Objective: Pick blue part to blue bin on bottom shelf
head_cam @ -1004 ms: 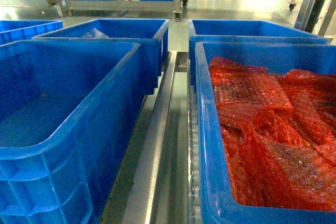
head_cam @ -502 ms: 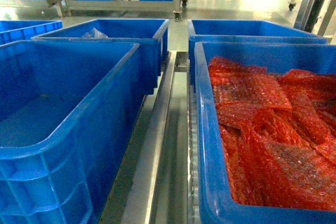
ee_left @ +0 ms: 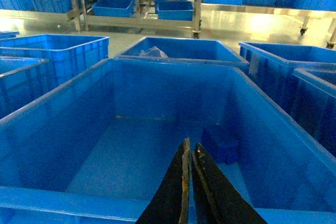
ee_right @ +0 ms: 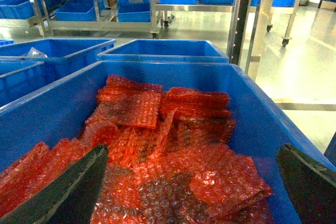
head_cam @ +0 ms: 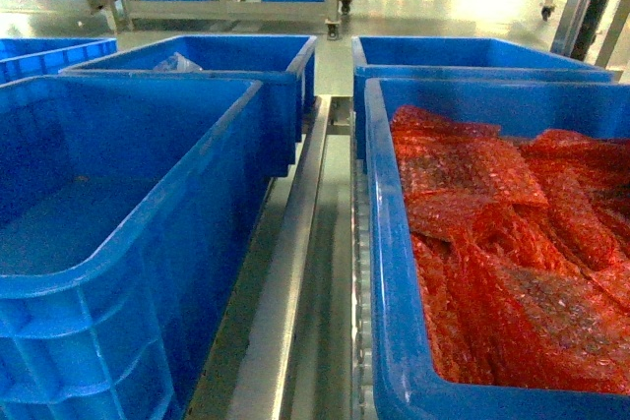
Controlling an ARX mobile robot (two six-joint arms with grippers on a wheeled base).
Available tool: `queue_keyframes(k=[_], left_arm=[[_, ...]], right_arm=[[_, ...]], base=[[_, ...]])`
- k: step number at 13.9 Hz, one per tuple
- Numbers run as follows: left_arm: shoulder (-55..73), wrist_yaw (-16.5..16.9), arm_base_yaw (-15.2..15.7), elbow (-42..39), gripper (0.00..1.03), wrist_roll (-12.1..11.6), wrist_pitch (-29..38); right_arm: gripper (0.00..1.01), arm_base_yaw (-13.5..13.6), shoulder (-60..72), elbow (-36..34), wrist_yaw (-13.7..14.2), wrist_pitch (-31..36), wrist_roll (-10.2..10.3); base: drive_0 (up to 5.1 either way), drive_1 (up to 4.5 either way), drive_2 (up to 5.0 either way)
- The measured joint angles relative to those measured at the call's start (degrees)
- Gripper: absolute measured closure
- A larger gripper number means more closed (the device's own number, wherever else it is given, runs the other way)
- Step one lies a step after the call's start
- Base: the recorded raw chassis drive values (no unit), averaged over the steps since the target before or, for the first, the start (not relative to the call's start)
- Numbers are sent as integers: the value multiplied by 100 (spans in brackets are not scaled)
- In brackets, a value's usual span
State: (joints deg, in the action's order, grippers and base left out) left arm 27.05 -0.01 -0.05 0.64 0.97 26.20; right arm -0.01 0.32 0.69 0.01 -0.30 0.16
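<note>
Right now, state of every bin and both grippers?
Left gripper: shut, empty, over the near left bin.
Right gripper: open, empty, over the red bubble wrap.
Near left bin: holds one small blue part, otherwise bare.
Near right bin: full of red bubble wrap.
Far left bin: holds a clear plastic bag.

Setting: factory or warehouse floor.
Containers: large blue plastic stacking bins (head_cam: 148, 243) in rows.
Racking: stainless-steel shelf (head_cam: 295, 282) with roller rails; wheeled steel racks (ee_left: 139, 3) holding further bins.
Floor: glossy sealed grey concrete floor (ee_right: 299, 61).
</note>
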Motion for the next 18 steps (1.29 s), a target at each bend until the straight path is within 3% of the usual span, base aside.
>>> queue_keyframes(k=[9,11,13,14,18], left_arm=[[-1666,0,0,0,101,0,-1585],[-2590,-11,0,2,101,0,-2702],[-2643,2,0,4,101,-11,-2660],[-2643,0,2,4,90,-11,-2649],[-2643,0,0,4,26,-11,-2645]], right_arm=[[3,0,0,0,0,2,-2],[3,0,0,0,0,0,-2],[3,0,0,0,2,7,-2],[3,0,0,0,2,2,-2],[3,0,0,0,0,4,-2]], base=[[0,0,0],[0,0,0],[0,0,0],[0,0,0],[0,0,0]])
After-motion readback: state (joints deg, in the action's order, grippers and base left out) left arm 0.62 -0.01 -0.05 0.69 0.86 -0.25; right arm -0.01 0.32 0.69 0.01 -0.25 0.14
